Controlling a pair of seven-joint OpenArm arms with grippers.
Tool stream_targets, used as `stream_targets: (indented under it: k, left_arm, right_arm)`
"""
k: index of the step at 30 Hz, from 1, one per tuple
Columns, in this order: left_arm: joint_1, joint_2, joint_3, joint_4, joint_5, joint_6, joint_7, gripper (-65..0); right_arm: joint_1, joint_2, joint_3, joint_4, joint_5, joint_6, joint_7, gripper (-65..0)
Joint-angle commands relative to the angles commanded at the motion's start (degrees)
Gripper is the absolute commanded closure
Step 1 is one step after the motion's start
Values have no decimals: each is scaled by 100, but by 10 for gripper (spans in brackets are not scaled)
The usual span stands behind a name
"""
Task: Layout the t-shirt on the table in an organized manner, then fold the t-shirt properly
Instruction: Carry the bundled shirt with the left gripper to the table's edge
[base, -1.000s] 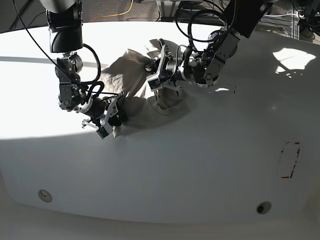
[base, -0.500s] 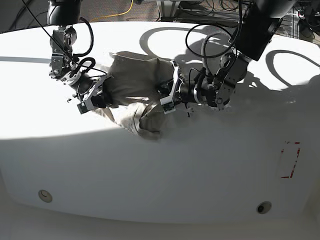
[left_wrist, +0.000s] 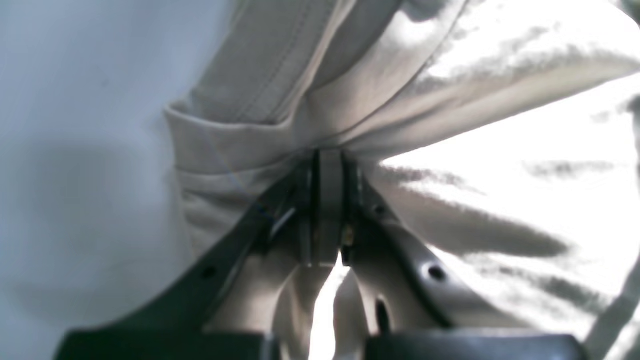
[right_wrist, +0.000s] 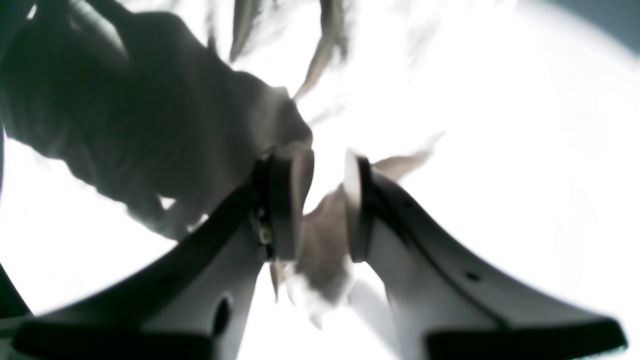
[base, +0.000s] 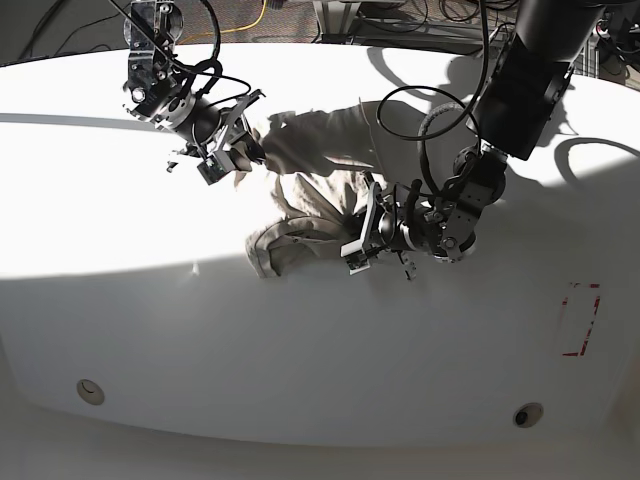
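Note:
The beige t-shirt lies crumpled and stretched between both grippers on the white table. My left gripper is at the shirt's near right edge and is shut on a hemmed fold; its fingertips are pressed together in the left wrist view. My right gripper is at the shirt's far left end. In the right wrist view its jaws stand a little apart with a bunch of cloth pinched between them. The neck label is hidden.
A red dashed rectangle mark is at the right of the table. Two small round holes sit near the front edge. Cables and equipment stand beyond the far edge. Strong sunlight and arm shadows cross the tabletop.
My right gripper has moved toward the far edge with its end of the shirt. My left gripper has moved nearer and slightly right. The shirt is still crumpled between them.

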Motion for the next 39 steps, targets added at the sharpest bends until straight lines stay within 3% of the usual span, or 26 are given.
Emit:
stream_targets:
  k: [6,16,20,24,29,32,37,39]
  left_arm:
    - [651,62,-721,1292,9,0,598,0]
    - [1899,536,-1284,2048,44,0,589,0]
    - [2338,738,-1266,2207,44,0,273,0]
    - [2725,888,-1266,2505,35,0,-510,0]
    - [2989,1090,-1266,2716,35,585,-1354,0]
    - [3024,1108,-1257,2673,44,1138,-1793,0]
    - [3007,1354,-1037,2409,44,1991,-2207,0]
    - [2989,1477,-976,2198,53,2185,-2295,0]
  right_arm:
    - [264,-9,176,360,26,0,-457,-136]
    - [492,-44,158,132,9,0,-519,-136]
    - [519,-44,185,114,0,0,-519,-136]
    - [615,-9,492,149,0,0,-519,-136]
    - [809,0,967,255,0,0,-554,-136]
    - [941,167,1231,325,0,0,-554,-136]
    - [1055,501,1371,396,53,0,-818,-138]
    - [1081,589,1468,396,53,0,-879,-138]
